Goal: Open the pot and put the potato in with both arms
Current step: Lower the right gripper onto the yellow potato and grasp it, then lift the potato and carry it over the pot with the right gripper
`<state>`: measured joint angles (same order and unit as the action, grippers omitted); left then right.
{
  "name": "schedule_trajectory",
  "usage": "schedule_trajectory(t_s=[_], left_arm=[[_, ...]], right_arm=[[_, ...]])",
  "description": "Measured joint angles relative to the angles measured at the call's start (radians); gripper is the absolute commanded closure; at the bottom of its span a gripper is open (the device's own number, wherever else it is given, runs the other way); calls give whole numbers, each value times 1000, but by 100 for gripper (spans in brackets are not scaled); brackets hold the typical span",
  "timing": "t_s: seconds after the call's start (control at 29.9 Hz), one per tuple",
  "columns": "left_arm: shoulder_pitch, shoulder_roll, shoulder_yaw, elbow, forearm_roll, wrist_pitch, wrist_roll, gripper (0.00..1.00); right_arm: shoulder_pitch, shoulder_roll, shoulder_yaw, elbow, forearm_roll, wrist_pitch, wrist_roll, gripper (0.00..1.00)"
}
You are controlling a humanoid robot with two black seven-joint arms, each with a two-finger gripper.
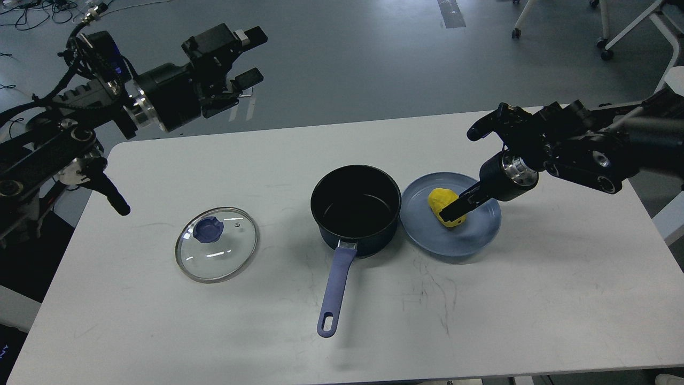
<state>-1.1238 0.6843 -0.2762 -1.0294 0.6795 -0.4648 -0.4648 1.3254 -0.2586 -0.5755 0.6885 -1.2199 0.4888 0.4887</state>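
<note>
The dark blue pot (356, 208) stands open in the middle of the white table (534, 299), its lilac handle (334, 291) pointing toward me. Its glass lid (217, 244) lies flat on the table to the left. The yellow potato (443, 205) lies on a blue plate (475, 235) right of the pot. My right gripper (453, 209) is down at the potato; its dark fingers overlap it and I cannot tell them apart. My left gripper (247, 56) is open and empty, high above the table's far left edge.
The pot and the plate nearly touch. Chair legs with castors (604, 32) stand on the grey floor beyond the table at the top right. Cables (32, 13) lie on the floor at the top left.
</note>
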Motion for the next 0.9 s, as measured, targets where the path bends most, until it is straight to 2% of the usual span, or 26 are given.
schedule_trajectory(t_s=[0.2,0.27,0.33,0.37,0.43,0.47,0.5,0.54,0.57,0.64,0.9], left_arm=[[4,6,0,-2,-1,0,0,3],[4,7,0,-2,-2,0,0,3],[5,7,0,-2,-2,-1,0,3],[5,7,0,-2,-2,-1,0,3],[5,7,-1,-2,-2,-1,0,3],[5,7,-1,-2,-2,-1,0,3],[5,8,-1,-2,-2,-1,0,3],[5,8,-1,-2,-2,-1,0,3],[5,9,-1,-2,-2,-1,0,3],[6,9,-1,-2,-2,-1,0,3],[6,9,-11,-3,-2,-3,1,3]], right_arm=[[-18,37,2,-39,2,0,0,0],[-19,43,2,-45,2,0,0,2],[-20,46,2,-49,2,0,0,10],[-20,47,2,-50,2,0,0,10],[-20,48,1,-50,2,0,0,35],[-20,48,1,-50,2,0,0,43],[-20,48,1,-50,2,0,0,62],[-20,48,0,-50,2,0,0,69],[-20,48,0,-50,2,0,0,69],[-20,45,-2,-50,2,0,0,79],[52,-28,-4,1,1,0,0,77]])
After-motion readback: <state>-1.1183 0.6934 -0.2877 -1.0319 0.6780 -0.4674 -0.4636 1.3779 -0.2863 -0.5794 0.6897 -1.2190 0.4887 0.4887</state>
